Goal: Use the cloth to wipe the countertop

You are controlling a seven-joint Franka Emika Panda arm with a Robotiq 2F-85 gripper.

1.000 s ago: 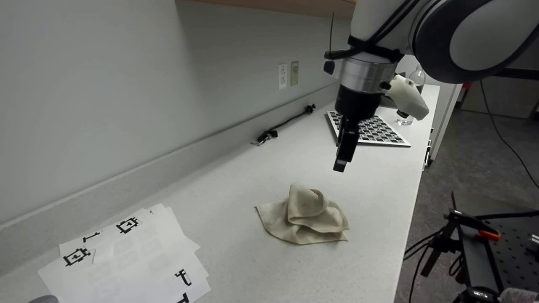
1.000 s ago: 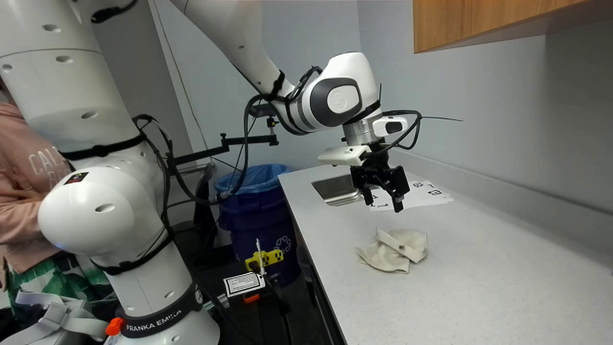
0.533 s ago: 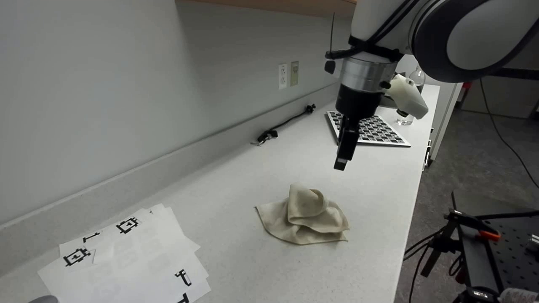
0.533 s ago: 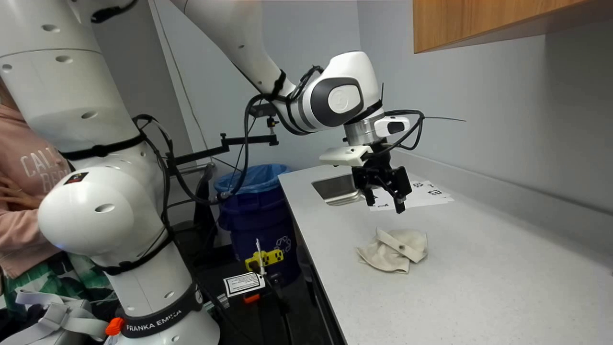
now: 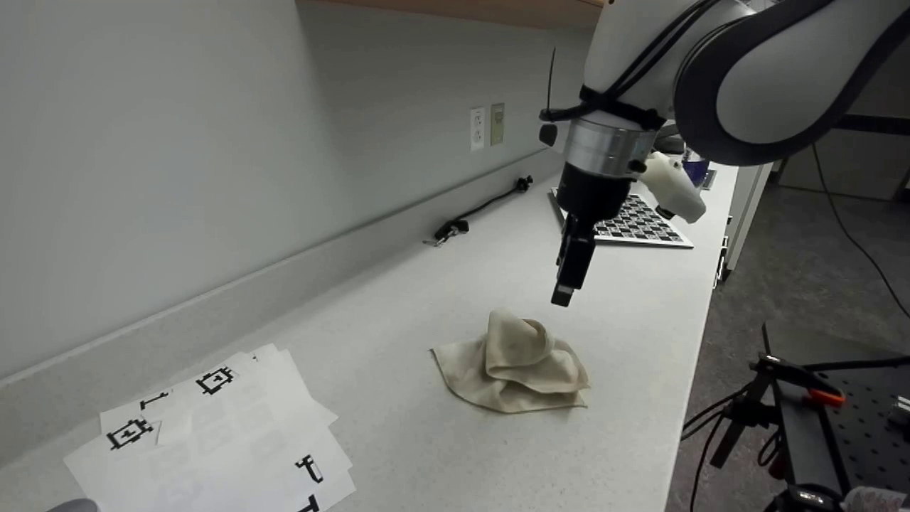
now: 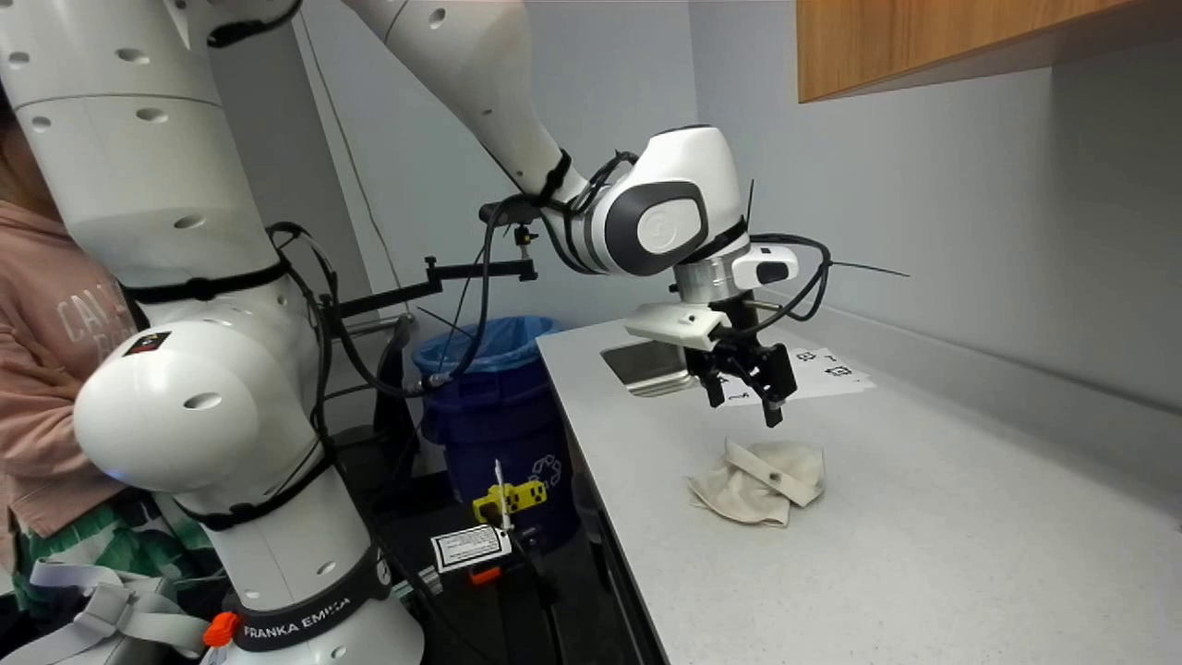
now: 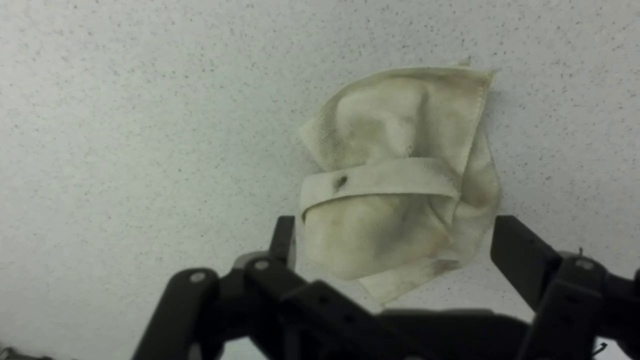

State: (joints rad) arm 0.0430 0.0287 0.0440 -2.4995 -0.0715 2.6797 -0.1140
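The beige cloth [image 5: 522, 366] lies crumpled on the white speckled countertop [image 5: 398, 448], with a raised fold in its middle. It also shows in an exterior view [image 6: 762, 485] and fills the middle of the wrist view [image 7: 390, 120]. My gripper [image 5: 561, 295] points down and hangs above the countertop, apart from the cloth. It also shows in an exterior view [image 6: 744, 411]. In the wrist view my gripper [image 7: 394, 220] is wide open and empty, and the lower part of the cloth appears between its two fingers. A strip-like fold with a dark spot crosses the cloth.
White papers with black printed marks [image 5: 227, 434] lie on the counter by the wall. A checkered board [image 5: 640, 224] and a black cable with a clamp [image 5: 455, 229] lie farther along. A metal sink [image 6: 651, 365] is behind the gripper. A wooden cabinet [image 6: 960, 42] hangs above.
Over the last half second my gripper has moved down and closer to the cloth, shifting left in an exterior view. It stays open. The cloth has not moved.
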